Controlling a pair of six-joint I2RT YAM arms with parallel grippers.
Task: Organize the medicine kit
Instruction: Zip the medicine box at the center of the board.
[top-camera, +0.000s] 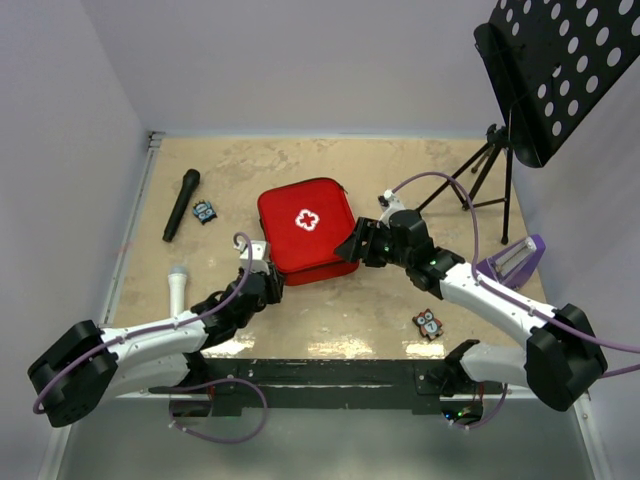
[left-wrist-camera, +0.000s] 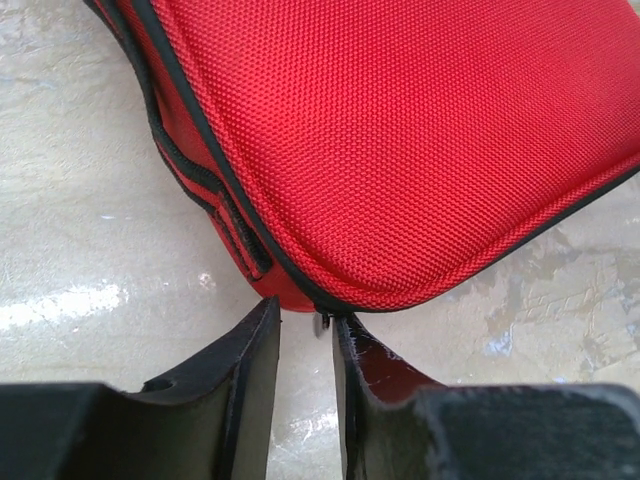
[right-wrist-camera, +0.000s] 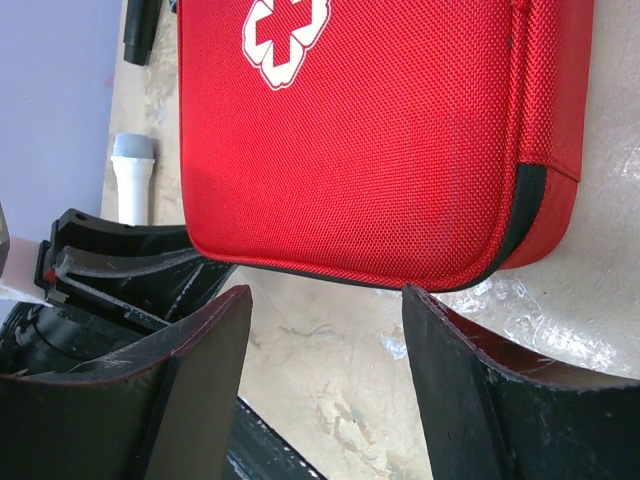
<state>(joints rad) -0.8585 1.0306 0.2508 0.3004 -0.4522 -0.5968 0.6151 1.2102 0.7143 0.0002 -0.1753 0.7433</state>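
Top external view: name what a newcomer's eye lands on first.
The red rounded-square fabric zip case with a white cross sits mid-table, the brightest thing there. The left end effector sits at its near-left corner, the right end effector at its right edge. A black perforated metal music stand looms top right.

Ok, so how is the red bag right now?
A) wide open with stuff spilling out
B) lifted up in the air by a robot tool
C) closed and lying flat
C: the medicine kit lies flat on the table with its lid down and the white cross facing up, and nothing has spilled out around it.
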